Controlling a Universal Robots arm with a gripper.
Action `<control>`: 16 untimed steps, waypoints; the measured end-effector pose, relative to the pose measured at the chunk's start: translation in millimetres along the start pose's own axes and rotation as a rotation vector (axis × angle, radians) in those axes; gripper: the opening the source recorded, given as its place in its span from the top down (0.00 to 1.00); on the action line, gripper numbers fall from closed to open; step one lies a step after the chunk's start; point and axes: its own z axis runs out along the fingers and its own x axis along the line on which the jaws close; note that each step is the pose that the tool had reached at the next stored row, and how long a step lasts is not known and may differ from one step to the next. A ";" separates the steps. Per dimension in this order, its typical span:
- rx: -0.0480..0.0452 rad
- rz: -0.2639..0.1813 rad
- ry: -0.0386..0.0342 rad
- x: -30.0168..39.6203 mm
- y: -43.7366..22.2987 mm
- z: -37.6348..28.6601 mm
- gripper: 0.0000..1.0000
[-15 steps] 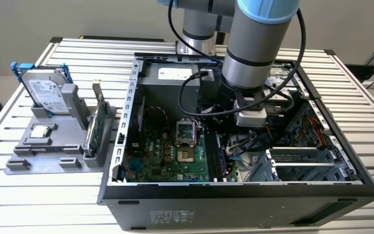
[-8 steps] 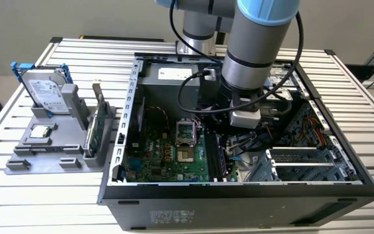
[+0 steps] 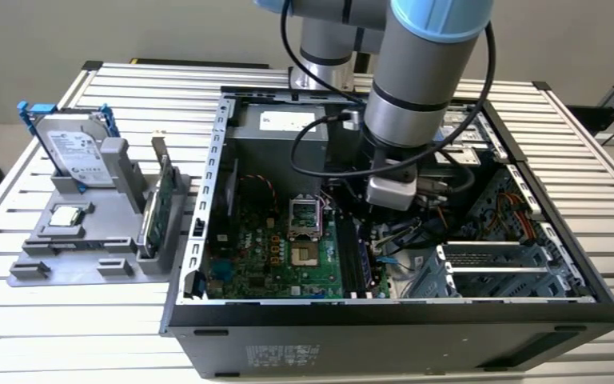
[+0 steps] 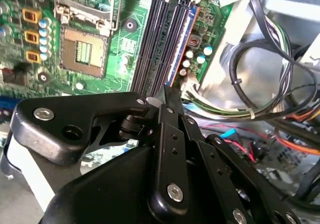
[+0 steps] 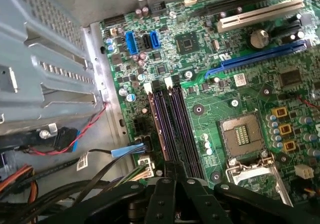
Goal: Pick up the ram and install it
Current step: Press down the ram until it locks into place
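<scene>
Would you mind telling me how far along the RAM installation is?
The gripper hangs inside the computer case, right above the motherboard's memory slots. I cannot tell whether it holds the ram. A stick, probably the ram, appears to stand in the outermost slot, but I cannot tell whether it is fully seated.

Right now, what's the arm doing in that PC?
The arm's pincer is down inside the open computer case, poised just above the memory slots beside the empty processor socket. A thin stick, probably the ram, appears to stand in the outermost slot. Whether it is fully seated can't be told. A hard drive sits on the holder outside the case.
</scene>
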 end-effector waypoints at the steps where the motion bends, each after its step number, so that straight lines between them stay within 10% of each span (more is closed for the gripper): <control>1: 0.0000 0.013 -0.0009 0.0 0.0 0.0 1.00; 16: -0.0010 0.214 -0.0159 0.0 0.0 0.0 1.00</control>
